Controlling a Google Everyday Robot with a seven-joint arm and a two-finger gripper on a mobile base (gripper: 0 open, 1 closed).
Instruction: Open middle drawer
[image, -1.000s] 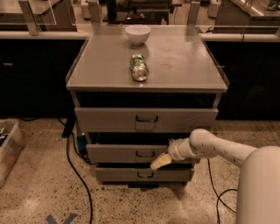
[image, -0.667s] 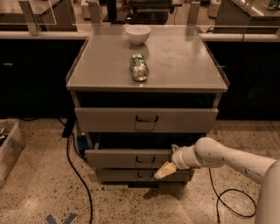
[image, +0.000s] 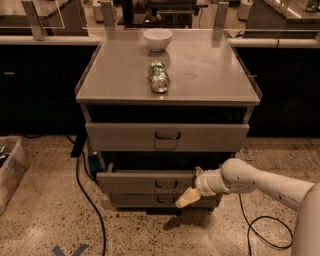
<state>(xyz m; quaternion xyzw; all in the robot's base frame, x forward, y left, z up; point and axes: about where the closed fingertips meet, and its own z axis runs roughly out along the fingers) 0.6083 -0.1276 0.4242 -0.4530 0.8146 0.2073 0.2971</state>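
The grey cabinet (image: 215, 75) has three drawers. The middle drawer (image: 135, 182) is pulled out toward me past the bottom drawer (image: 135, 201), with a dark gap showing above its front. Its small dark loop handle (image: 165, 185) sits at the centre. My gripper (image: 190, 187) is at the right part of the middle drawer's front, just right of the handle, with the white arm (image: 260, 182) reaching in from the right. The top drawer (image: 167, 137) stands a little out as well.
A white bowl (image: 157, 39) and a green can (image: 160, 77) lying on its side are on the cabinet top. Black cables run over the floor at the left (image: 92, 200) and right (image: 265, 235). A plastic bin (image: 7, 172) stands at the far left. Dark counters stand behind.
The middle drawer has slid further out toward me. My gripper has moved toward me and a little down along with its front.
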